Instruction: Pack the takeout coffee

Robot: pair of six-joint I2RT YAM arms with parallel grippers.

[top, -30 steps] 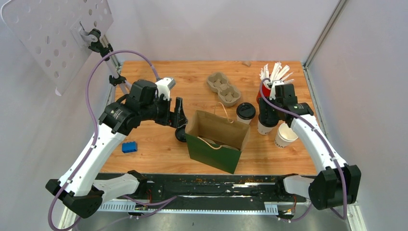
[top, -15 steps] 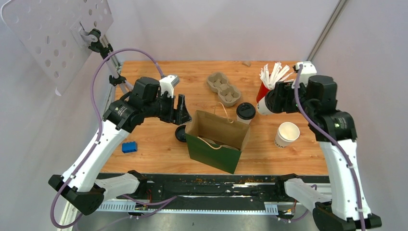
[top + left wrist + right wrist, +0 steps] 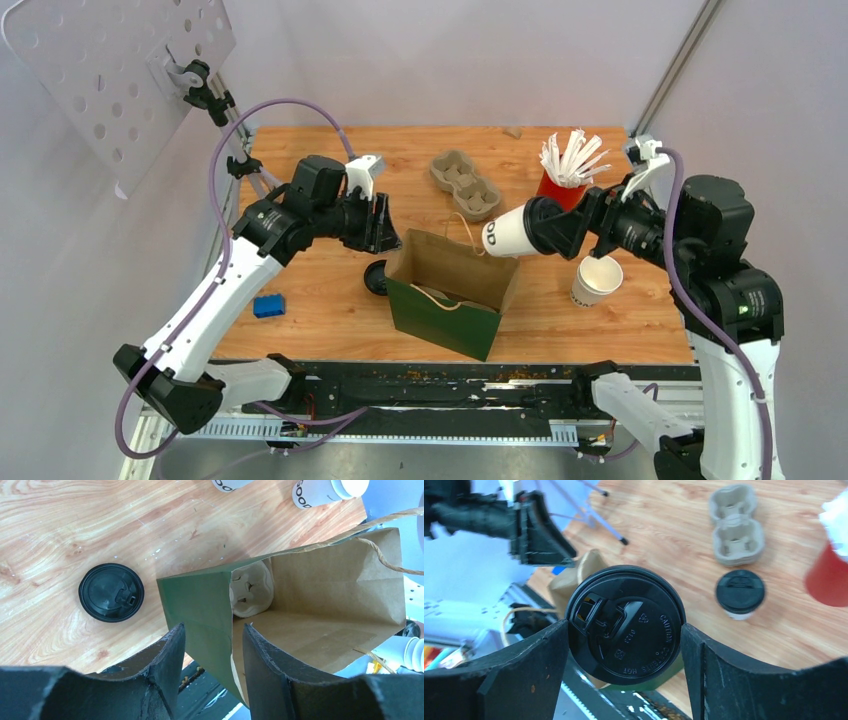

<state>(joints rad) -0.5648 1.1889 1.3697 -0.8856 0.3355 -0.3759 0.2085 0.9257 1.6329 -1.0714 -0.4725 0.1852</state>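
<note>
My right gripper (image 3: pixel 545 228) is shut on the black lid of a white printed takeout coffee cup (image 3: pixel 506 232). It holds the cup on its side in the air, above the far right corner of the open green paper bag (image 3: pixel 445 300). In the right wrist view the lid (image 3: pixel 634 615) sits between both fingers. A second lidded cup (image 3: pixel 740 592) stands on the table beyond the bag. My left gripper (image 3: pixel 380 225) is open at the bag's left rim. In the left wrist view (image 3: pixel 213 627) the green wall runs between the fingers, unpinched.
A loose black lid (image 3: pixel 376 277) lies left of the bag. A lidless white cup (image 3: pixel 597 280) stands at the right. The grey pulp carrier (image 3: pixel 465 183) and a red cup of stirrers (image 3: pixel 562 180) are at the back. A blue block (image 3: pixel 268 305) lies left. Something white (image 3: pixel 251 590) lies in the bag.
My right arm lifted the lidded cup from beside the red cup, turned it on its side and carried it left over the bag. My left gripper shifted toward the bag's rim.
</note>
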